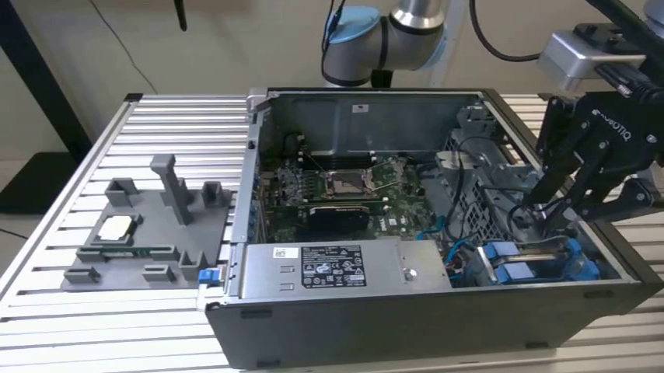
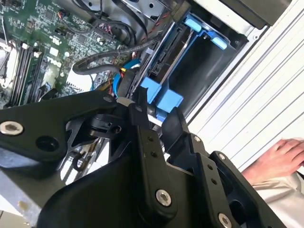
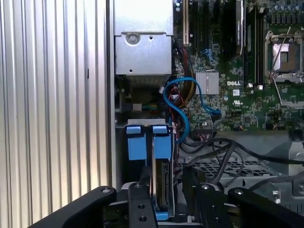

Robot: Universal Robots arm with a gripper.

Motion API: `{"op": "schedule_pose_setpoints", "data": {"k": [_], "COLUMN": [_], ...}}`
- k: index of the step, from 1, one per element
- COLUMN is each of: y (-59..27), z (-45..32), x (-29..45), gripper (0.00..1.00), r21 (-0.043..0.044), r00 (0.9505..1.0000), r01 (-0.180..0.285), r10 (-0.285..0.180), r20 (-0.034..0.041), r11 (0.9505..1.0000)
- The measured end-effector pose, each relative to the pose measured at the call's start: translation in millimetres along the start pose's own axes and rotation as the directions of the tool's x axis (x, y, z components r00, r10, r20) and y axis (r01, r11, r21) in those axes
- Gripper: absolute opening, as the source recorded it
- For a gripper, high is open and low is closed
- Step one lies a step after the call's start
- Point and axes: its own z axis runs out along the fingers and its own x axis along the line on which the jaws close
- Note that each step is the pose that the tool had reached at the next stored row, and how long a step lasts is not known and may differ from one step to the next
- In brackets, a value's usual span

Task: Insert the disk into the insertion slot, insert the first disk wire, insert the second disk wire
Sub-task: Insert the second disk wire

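The disk [image 3: 161,183] stands on edge below the jaws of the gripper [image 3: 164,202], inside the insertion slot [image 3: 142,123]. The slot's blue fittings lie just beyond the fingertips. The jaws are part open, with nothing held between the fingers [image 3: 140,204]. In the second wrist view the gripper [image 2: 156,114] is short of the same blue-framed edge. The gripper's black linkages mask the pads, and the disk's label face is hidden. A blue cable [image 3: 183,107] and black cables [image 3: 223,152] run beyond the jaws. Whether either reaches the disk cannot be told. Outside the case, well to one side of the jaws, a person's hand [image 2: 280,159] rests on the slatted table [image 2: 247,95], cut off by the frame edge.
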Motion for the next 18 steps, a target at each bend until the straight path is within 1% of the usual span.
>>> {"op": "schedule_pose_setpoints", "data": {"k": [4,7,14,18], "y": [0.5,0.7,0.8,0.9], "z": [-11.0,-15.2,-15.7,-16.3], "x": [-0.5,-0.7,-0.8,-2.8], "gripper": [0.4,0.4,0.4,0.4], "r21": [0.0,0.0,0.0,0.0], "r00": [1.0,1.0,1.0,1.0], "r01": [0.0,0.0,-0.001,-0.001], "r10": [0.0,0.0,0.001,0.001], "r20": [0.0001,0.0002,0.0002,-0.0002], "r11": [1.0,1.0,1.0,1.0]}}
